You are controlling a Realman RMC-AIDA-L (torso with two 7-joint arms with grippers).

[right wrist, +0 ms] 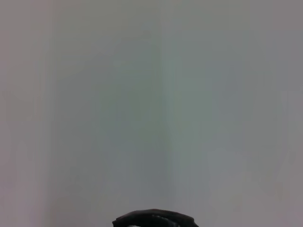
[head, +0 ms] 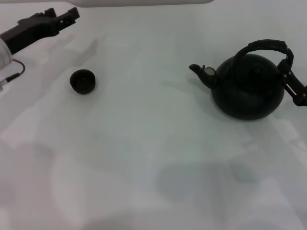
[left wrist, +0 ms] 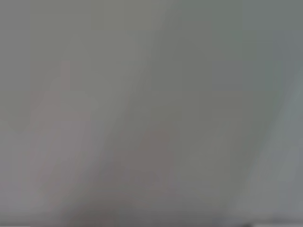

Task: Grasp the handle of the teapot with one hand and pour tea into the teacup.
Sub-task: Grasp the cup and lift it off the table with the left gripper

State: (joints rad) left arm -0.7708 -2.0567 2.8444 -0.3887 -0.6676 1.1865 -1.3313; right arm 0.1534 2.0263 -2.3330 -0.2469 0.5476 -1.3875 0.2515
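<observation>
The black teapot (head: 247, 88) stands upright on the white table at the right, its short spout (head: 197, 70) pointing left toward the teacup. Its thick arched handle (head: 263, 46) rises over the body. My right gripper (head: 289, 61) comes in from the right edge and sits against the right end of the handle. In the right wrist view a dark curved piece (right wrist: 154, 219) shows at the edge, likely the handle. The small dark teacup (head: 82, 81) sits at the left, far from the pot. My left gripper (head: 61, 16) hovers open at the far left, beyond the cup.
The white table (head: 153, 158) stretches wide between cup and teapot and toward the front. A cable (head: 13, 73) hangs by my left arm at the left edge. The left wrist view shows only a blank pale surface.
</observation>
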